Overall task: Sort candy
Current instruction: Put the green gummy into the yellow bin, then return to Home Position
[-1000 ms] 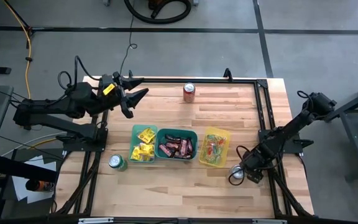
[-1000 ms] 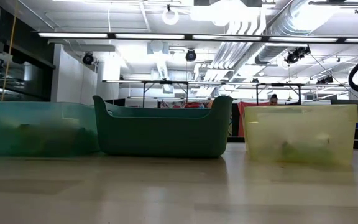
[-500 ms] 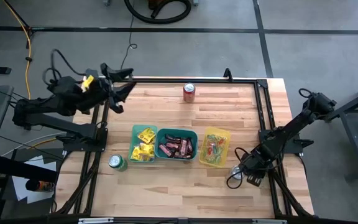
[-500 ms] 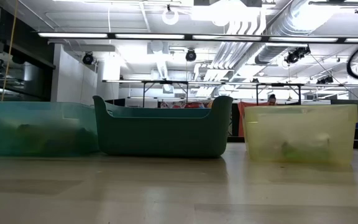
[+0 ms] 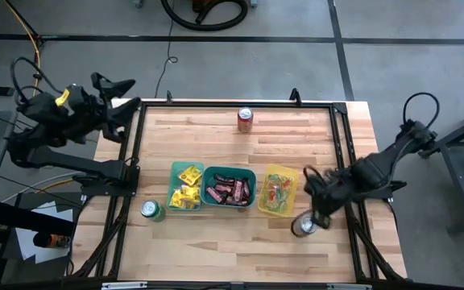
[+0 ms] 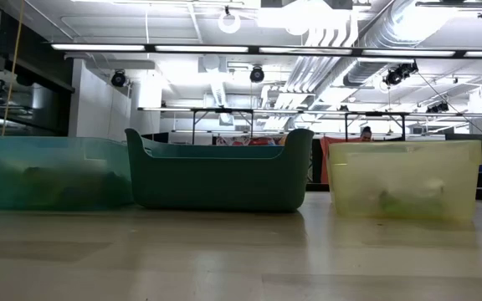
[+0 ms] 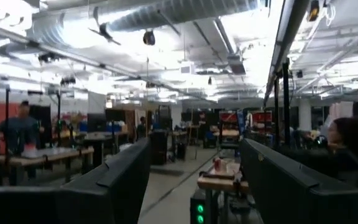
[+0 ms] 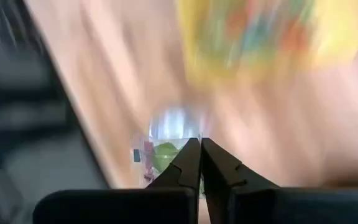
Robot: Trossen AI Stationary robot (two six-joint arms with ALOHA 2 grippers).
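Observation:
The candy lies in three bins at the table's middle: yellow packets [image 5: 185, 187] in the pale teal bin [image 5: 176, 167], brown-red bars [image 5: 229, 190] in the dark teal bin [image 5: 250, 174], clear tinted wrappers [image 5: 277, 193] in the yellow bin [image 5: 292, 172]. My right gripper [image 8: 199, 144] is shut with its tips over a silver-topped can [image 5: 303, 225] that stands upright near the yellow bin. My left gripper [image 7: 194, 186] is open, raised beyond the table's far left corner [image 5: 113, 87] and looking level into the room. My right gripper's shut fingertips [image 8: 191, 152] point down at the can's top [image 8: 169, 127]. I cannot tell whether they touch it.
A red can [image 5: 245, 118] stands near the far edge and a green can [image 5: 152, 211] near the pale teal bin. Black frame rails [image 5: 341, 137] run along the table's sides. In the low view the three bins [image 6: 220, 176] stand in a row across the table.
My left gripper has drawn back toward the table's left, off the far left corner, staying open. My right gripper has risen and swung from the near right of the silver-topped can toward the yellow bin. The can stays where it was.

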